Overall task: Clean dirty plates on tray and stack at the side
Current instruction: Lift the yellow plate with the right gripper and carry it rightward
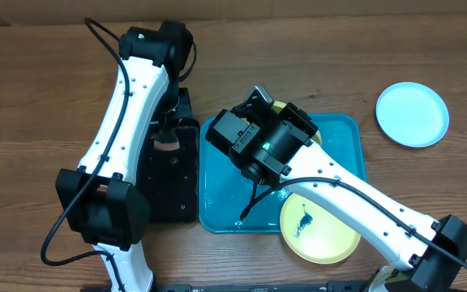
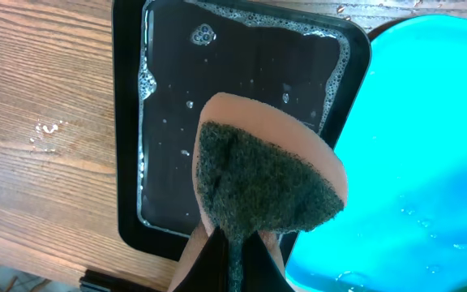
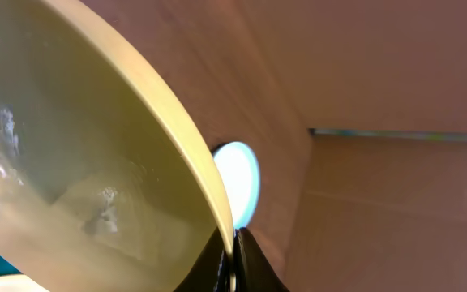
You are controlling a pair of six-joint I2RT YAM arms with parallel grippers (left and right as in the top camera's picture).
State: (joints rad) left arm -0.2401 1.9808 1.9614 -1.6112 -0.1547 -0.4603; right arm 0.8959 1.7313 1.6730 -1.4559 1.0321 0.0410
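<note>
My right gripper (image 3: 232, 258) is shut on the rim of a pale yellow-green plate (image 3: 79, 162), held tilted above the turquoise tray (image 1: 339, 134); in the overhead view only a sliver of that plate (image 1: 280, 106) shows past the arm. A second yellow-green plate (image 1: 319, 227) with a dark smear lies at the tray's front right corner. The light blue plate (image 1: 413, 113) lies on the table at the far right, also in the right wrist view (image 3: 240, 182). My left gripper (image 2: 235, 259) is shut on a peach sponge with a dark scouring side (image 2: 262, 174), over the black tray (image 2: 242, 65).
The black tray (image 1: 177, 174) with soapy water sits left of the turquoise tray (image 2: 428, 138). The left arm stretches over it. Wooden table all around.
</note>
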